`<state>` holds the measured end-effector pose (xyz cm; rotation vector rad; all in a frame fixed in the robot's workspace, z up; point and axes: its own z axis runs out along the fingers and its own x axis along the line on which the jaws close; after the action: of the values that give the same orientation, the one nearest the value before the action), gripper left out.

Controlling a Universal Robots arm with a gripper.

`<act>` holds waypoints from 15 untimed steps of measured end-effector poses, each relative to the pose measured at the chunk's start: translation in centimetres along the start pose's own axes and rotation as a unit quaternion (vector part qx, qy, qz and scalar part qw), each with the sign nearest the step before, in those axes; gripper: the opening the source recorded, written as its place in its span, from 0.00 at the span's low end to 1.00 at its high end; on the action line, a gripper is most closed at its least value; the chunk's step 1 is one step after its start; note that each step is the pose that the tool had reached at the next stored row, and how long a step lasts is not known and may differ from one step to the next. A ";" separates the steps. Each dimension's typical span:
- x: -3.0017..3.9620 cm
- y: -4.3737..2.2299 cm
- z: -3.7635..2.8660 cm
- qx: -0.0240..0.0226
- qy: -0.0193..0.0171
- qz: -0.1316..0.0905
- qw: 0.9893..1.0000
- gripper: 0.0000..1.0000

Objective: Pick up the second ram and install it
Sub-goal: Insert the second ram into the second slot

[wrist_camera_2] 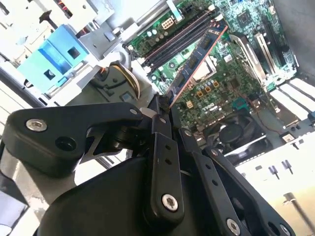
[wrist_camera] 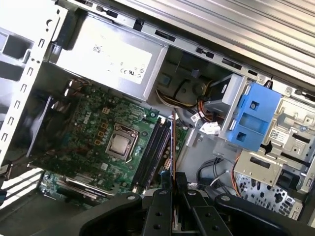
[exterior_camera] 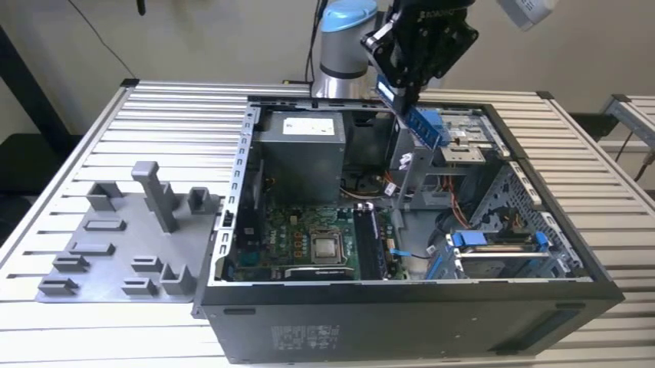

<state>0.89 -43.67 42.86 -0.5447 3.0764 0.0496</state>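
Note:
The second ram (wrist_camera_2: 198, 58) is a thin blue board with dark chips, and my gripper (wrist_camera_2: 165, 105) is shut on it near the middle. In the exterior view my gripper (exterior_camera: 401, 77) hangs above the open computer case (exterior_camera: 409, 307), with the ram (exterior_camera: 389, 93) slanting across the fingers. In the first wrist view the ram (wrist_camera: 172, 147) shows edge-on in front of my gripper (wrist_camera: 172, 181), over the dark memory slots (wrist_camera: 151, 153). These slots (wrist_camera_2: 179, 37) lie beside the silver processor (wrist_camera: 120, 144) on the green motherboard (wrist_camera: 83, 128).
A grey plastic tray (exterior_camera: 123, 245) with upright posts lies on the slatted table (exterior_camera: 61, 153) at the exterior view's left. Inside the case sit a grey power supply (exterior_camera: 302, 146), a blue drive bracket (exterior_camera: 428, 126), bundled cables (wrist_camera: 206, 110) and a drive cage (exterior_camera: 492, 249).

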 end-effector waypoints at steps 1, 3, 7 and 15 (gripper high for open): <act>0.00 -0.01 0.01 0.000 0.000 0.006 1.000 0.14; 0.00 -0.01 0.01 0.000 0.000 0.018 1.000 0.14; 0.01 -0.01 0.01 0.001 -0.001 0.039 0.999 0.14; 0.01 -0.01 0.02 0.002 -0.002 0.071 0.997 0.14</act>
<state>0.89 -43.69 42.84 -0.3230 3.1053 0.0477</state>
